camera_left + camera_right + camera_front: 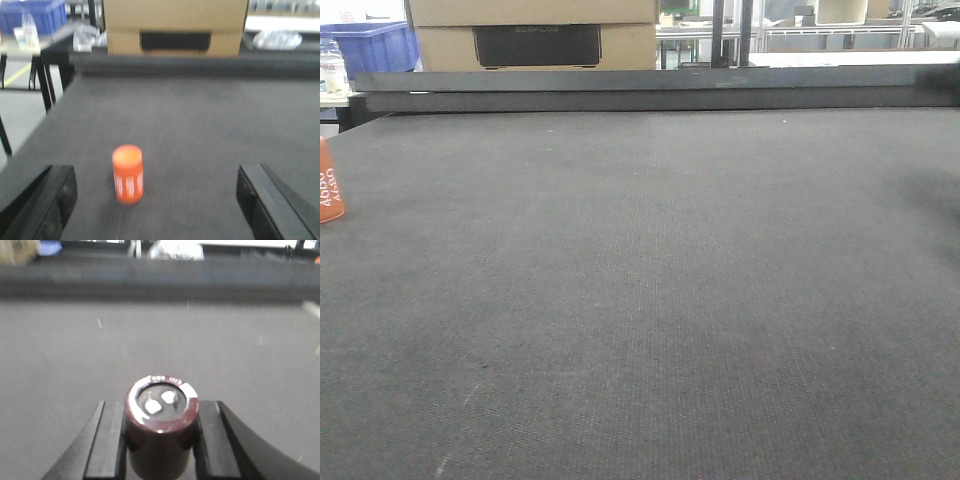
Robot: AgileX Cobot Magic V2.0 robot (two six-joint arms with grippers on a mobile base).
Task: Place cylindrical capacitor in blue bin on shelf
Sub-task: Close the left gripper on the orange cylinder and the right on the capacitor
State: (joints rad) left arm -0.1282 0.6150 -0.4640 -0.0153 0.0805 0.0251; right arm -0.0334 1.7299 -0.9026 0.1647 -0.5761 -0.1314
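Right wrist view: the right hand (pixel 159 445) is closed on the cylindrical capacitor (pixel 161 412), a dark maroon can clamped between two black fingers (pixel 107 440). Its end face, with a pale ring and two light terminals, is turned toward the camera. Past it stretches the dark grey worktop (pixel 75 350).

From the left wrist, the left hand (pixel 157 200) is spread wide, one finger in each lower corner, gripping nothing. An orange cylinder (pixel 128 174) with white print stands upright on the worktop between them, nearer the left finger and touching neither. The front view catches the same cylinder at its left border.

Farther off, a raised dark ledge (pixel 650 88) runs along the worktop's far edge. Behind it sits a cardboard box (pixel 175 25) with a black handle slot, and at the far left a blue container (pixel 370 45).
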